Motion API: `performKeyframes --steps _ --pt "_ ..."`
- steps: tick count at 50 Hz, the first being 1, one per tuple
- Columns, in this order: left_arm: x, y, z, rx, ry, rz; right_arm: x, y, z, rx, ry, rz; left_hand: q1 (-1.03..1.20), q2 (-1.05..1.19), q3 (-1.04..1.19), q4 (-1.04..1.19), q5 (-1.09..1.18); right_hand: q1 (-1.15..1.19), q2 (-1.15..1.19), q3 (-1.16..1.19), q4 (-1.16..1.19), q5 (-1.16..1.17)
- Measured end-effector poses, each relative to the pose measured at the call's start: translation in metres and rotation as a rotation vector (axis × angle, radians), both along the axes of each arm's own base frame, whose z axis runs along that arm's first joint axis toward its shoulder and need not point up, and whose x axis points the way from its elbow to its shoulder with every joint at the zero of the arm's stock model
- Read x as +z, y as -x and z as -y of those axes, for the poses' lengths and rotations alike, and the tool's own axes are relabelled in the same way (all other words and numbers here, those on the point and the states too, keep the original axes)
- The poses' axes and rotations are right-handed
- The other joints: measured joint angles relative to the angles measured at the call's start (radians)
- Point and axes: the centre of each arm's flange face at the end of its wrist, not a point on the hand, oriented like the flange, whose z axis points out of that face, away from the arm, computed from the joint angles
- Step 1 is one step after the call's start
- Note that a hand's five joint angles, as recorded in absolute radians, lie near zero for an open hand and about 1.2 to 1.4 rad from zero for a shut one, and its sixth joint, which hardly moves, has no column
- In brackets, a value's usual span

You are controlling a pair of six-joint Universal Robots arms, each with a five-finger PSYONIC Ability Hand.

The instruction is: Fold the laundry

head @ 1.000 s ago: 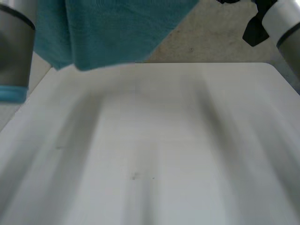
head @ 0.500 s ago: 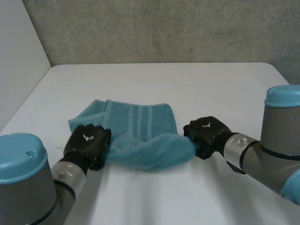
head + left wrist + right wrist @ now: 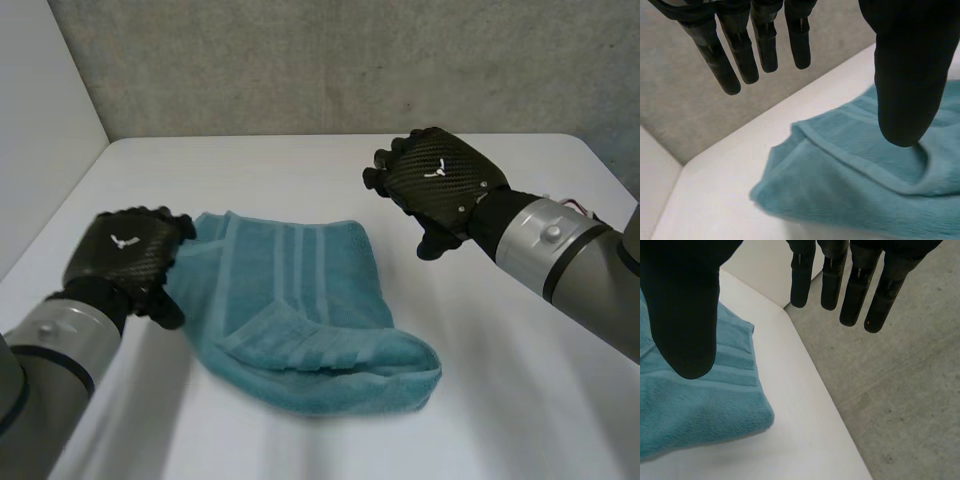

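Teal terry towel point(image 3: 300, 305) (ribbed, doubled over).

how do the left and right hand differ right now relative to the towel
The left hand is right at the towel's left edge; the right hand is apart from it, off its far right corner. The left hand looks raised above the table; the right hand looks a little higher. Both are open, fingers straight, holding nothing.

towel point(image 3: 300, 310) on table point(image 3: 500, 400), left hand point(image 3: 125, 255) beside, right hand point(image 3: 435, 185) apart
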Motion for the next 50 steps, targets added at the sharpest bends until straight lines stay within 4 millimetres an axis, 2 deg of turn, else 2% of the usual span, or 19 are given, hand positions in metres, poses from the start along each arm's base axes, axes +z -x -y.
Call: performKeyframes --steps 5,11,17,24,30,32,35,37,40,41,50 --pt "0.000 -0.008 0.014 0.028 -0.006 -0.005 -0.009 -0.003 0.008 -0.014 -0.013 -0.031 0.000 0.003 0.002 0.002 0.006 0.000 0.000 0.000 0.000 0.000" --pt "-0.009 -0.003 0.017 -0.025 -0.050 -0.008 -0.024 -0.002 0.010 -0.051 -0.069 -0.060 0.010 0.029 0.021 0.040 0.049 0.000 0.000 0.000 0.000 0.000" --pt "-0.022 0.002 0.012 -0.081 -0.119 -0.004 -0.042 -0.003 -0.001 -0.067 -0.150 -0.076 0.021 0.045 0.037 0.059 0.068 0.000 0.000 0.000 0.000 0.000" --pt "-0.031 0.001 0.010 -0.075 -0.156 0.010 -0.045 -0.012 -0.014 -0.028 -0.205 -0.048 0.021 0.045 0.037 0.059 0.068 0.000 0.000 0.000 0.000 0.000" --pt "-0.034 -0.003 0.011 -0.054 -0.166 0.015 -0.044 -0.032 -0.027 0.044 -0.234 -0.027 0.021 0.046 0.037 0.059 0.067 0.000 0.000 0.000 0.000 0.000" --pt "-0.035 -0.007 0.013 -0.036 -0.170 0.016 -0.045 -0.052 -0.039 0.116 -0.260 -0.026 0.020 0.045 0.036 0.058 0.066 0.000 0.000 0.000 0.000 0.000" --pt "-0.036 -0.010 0.014 -0.024 -0.173 0.016 -0.048 -0.064 -0.046 0.154 -0.277 -0.032 0.017 0.041 0.034 0.051 0.056 0.000 0.000 0.000 0.000 0.000" --pt "-0.036 -0.015 0.015 -0.006 -0.176 0.015 -0.056 -0.082 -0.057 0.208 -0.304 -0.050 0.016 0.039 0.034 0.043 0.043 0.000 0.000 0.000 0.000 0.000" --pt "-0.037 -0.016 0.015 -0.002 -0.176 0.015 -0.059 -0.086 -0.059 0.220 -0.311 -0.055 0.016 0.039 0.034 0.043 0.042 0.000 0.000 0.000 0.000 0.000" --pt "-0.037 -0.020 0.016 0.013 -0.176 0.014 -0.070 -0.102 -0.067 0.259 -0.335 -0.074 0.016 0.037 0.033 0.042 0.039 0.000 0.000 0.000 0.000 0.000" --pt "-0.036 -0.032 0.019 0.059 -0.173 0.008 -0.102 -0.133 -0.076 0.304 -0.398 -0.087 0.016 0.025 0.025 0.028 0.026 0.010 0.015 0.017 0.023 0.026"
